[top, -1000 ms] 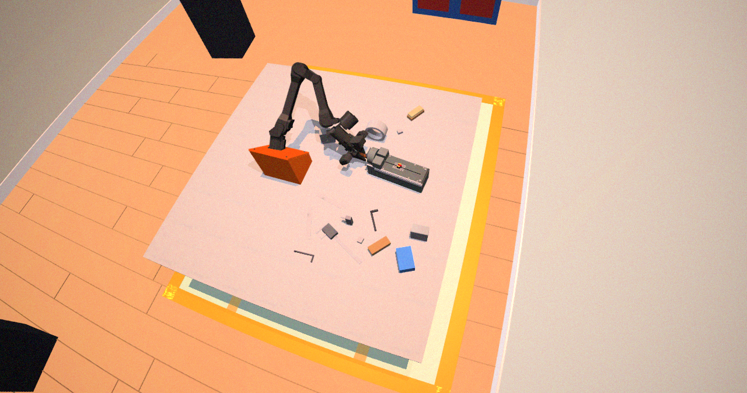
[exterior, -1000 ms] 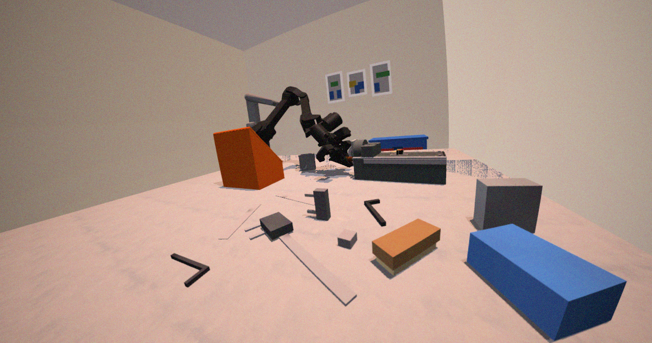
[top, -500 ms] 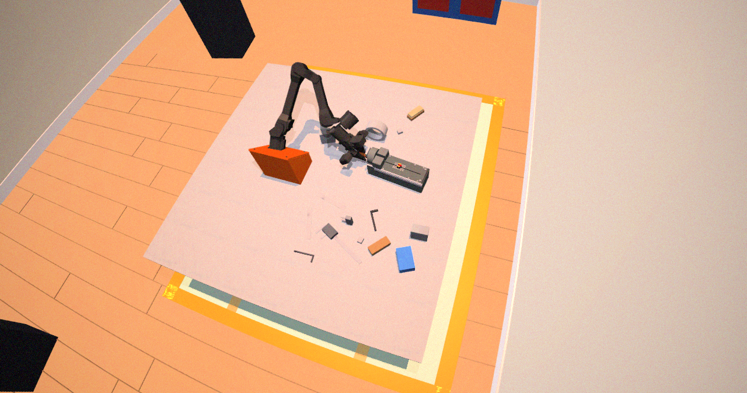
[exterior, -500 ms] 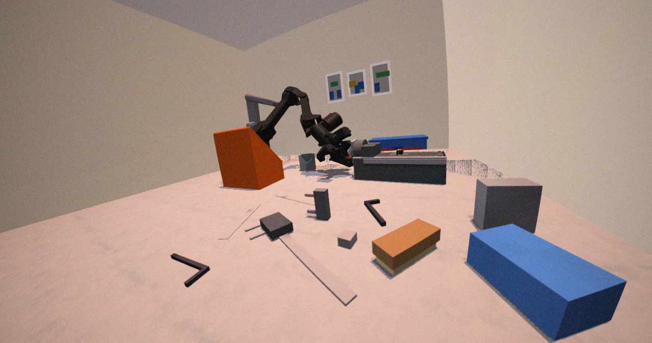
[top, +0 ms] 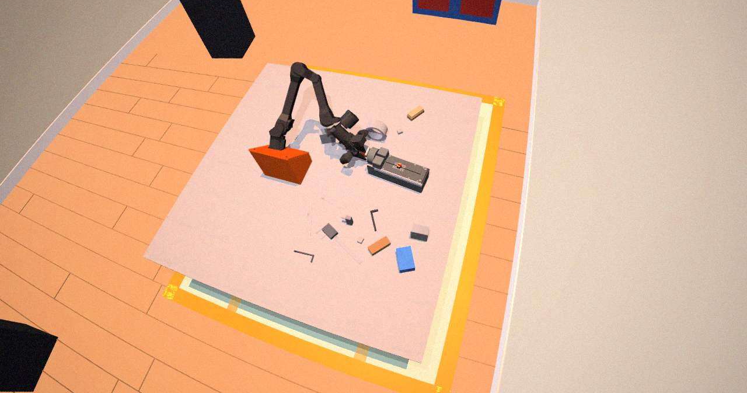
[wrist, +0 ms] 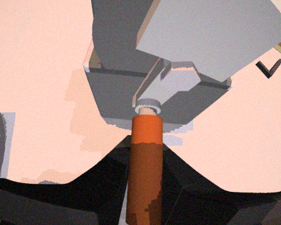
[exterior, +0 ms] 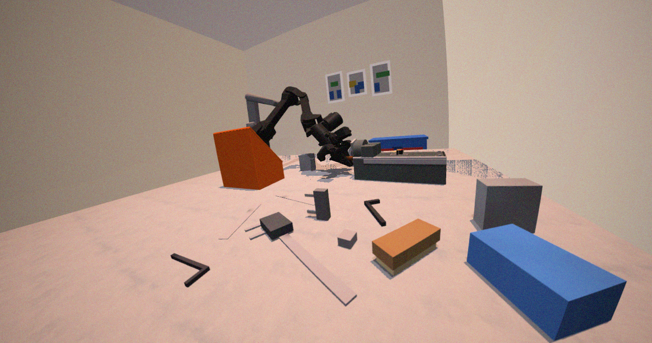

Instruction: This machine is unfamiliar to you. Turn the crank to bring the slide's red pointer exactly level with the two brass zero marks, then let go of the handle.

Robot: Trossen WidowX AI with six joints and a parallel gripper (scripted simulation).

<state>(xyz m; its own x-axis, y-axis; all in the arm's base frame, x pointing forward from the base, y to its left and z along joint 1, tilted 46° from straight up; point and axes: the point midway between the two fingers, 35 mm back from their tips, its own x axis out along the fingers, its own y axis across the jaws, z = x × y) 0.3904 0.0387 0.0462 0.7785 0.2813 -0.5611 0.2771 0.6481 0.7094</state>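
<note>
The machine (top: 404,173) (exterior: 401,169) is a dark grey box with a slide on top, right of the arm's orange base (top: 282,162). The slide's red pointer (top: 399,165) (exterior: 402,151) sits on the rail; I cannot make out the brass zero marks. The crank (wrist: 174,81) is at the machine's left end, with an orange cylindrical handle (wrist: 145,162) (exterior: 349,159). My gripper (wrist: 141,142) (top: 360,152) (exterior: 339,156) is shut on the handle, with a black finger on each side of it.
A grey tape ring (top: 377,130) lies behind the gripper. A tan block (top: 415,112) lies further back. In front are a blue block (exterior: 538,277), an orange block (exterior: 405,245), a grey cube (exterior: 506,202), two black L-keys (exterior: 374,211) (exterior: 191,268) and small grey parts (exterior: 275,225).
</note>
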